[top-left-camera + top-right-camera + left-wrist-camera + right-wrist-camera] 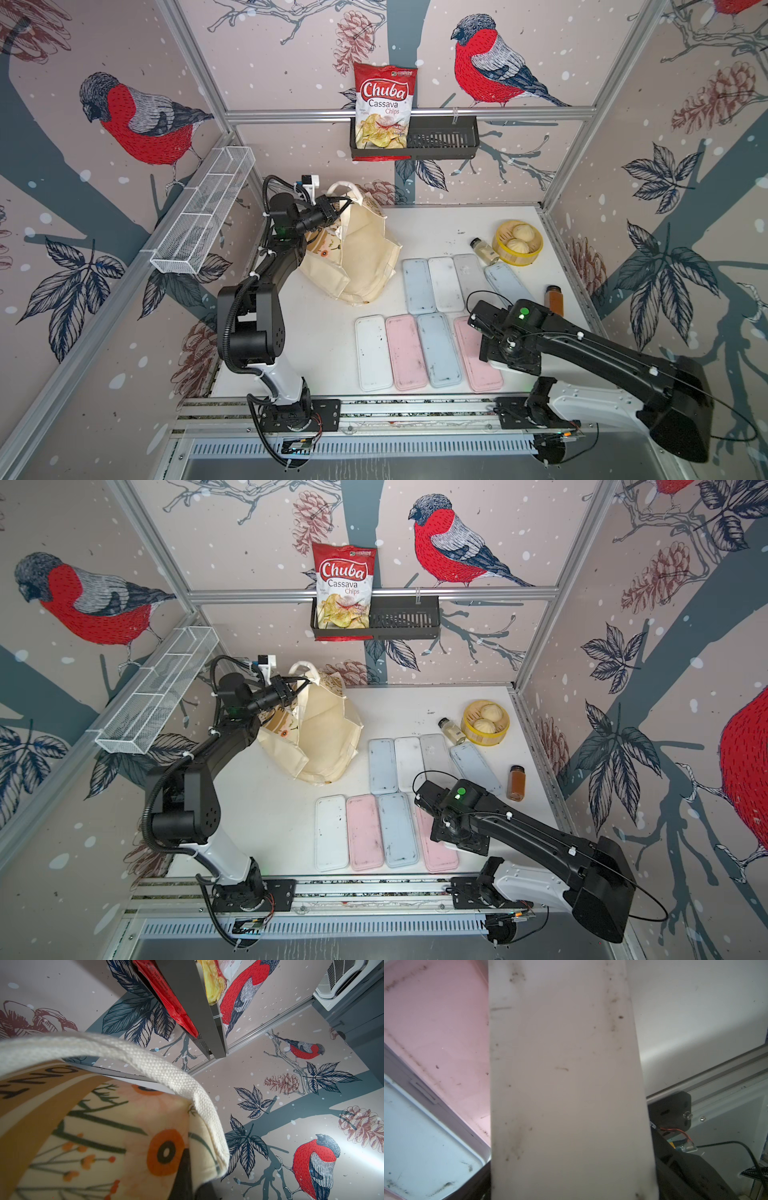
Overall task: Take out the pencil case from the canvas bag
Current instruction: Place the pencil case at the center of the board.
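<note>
The left arm rises from its base at the near-left edge of the white tabletop (320, 328), folds at a raised elbow and reaches toward the far left. Its wrist is levelled so that the left gripper (340, 204) points rightward into the top of the cream canvas tote bag (365, 257) with its floral print and tan lettered band. Its jaws are together, pinched on the bag's upper edge beside a cream webbing loop handle (149, 1066). In the left wrist view one dark finger (184, 1176) lies against the printed cloth just under that handle. The bag stands slumped at the far left of the table, its top held up by the grip and its creased body sagging toward the middle. The right arm comes from its base at the near right, with its upper link laid back to the right and its forearm running leftward and low. Its wrist is bent down, so the right gripper (500, 360) aims at the table near the front. Its jaws stand wide, clamped across the width of a long flat white plastic pencil case (564, 1076). This case is outside the bag, well apart from it, and overlaps the edge of a pink case (436, 1022). Other pastel flat cases (417, 284) lie in two rows across the middle of the table.
</note>
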You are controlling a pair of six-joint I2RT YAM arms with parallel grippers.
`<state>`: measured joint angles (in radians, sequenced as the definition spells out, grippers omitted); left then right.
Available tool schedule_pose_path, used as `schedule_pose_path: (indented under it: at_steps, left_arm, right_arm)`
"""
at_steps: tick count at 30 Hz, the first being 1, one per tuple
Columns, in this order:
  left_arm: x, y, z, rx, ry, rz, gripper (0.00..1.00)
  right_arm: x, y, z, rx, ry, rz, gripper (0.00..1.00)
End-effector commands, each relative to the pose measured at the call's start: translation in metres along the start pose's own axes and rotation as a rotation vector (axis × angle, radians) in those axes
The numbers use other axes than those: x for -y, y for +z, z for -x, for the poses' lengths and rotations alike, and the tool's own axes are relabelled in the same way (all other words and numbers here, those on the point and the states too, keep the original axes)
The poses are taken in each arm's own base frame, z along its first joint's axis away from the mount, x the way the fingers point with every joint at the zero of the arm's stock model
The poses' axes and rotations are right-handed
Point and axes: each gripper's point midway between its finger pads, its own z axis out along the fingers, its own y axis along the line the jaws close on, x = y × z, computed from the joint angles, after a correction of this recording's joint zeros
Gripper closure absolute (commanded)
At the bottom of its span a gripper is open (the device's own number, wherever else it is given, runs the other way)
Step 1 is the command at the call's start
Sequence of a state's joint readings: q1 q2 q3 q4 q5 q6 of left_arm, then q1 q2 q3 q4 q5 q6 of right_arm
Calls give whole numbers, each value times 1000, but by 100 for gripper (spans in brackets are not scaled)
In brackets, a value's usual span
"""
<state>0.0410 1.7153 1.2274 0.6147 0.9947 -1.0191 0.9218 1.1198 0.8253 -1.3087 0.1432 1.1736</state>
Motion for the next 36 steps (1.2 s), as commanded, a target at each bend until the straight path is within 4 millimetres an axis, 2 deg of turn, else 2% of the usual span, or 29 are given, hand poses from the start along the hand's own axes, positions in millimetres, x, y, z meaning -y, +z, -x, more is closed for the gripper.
schedule_pose_path:
  at_steps: [1,17,36]
  left_arm:
    - [6,2,1,-4,25,-12,100]
    - [5,3,0,-9,24,-7,100]
    - [1,4,-2,-12,16,-3,100]
  right_arm:
    - [4,1,2,2,-23,-26,31]
    - [7,12,8,-25,-102,-129,20]
    - [10,18,13,-31,-103,-197,6]
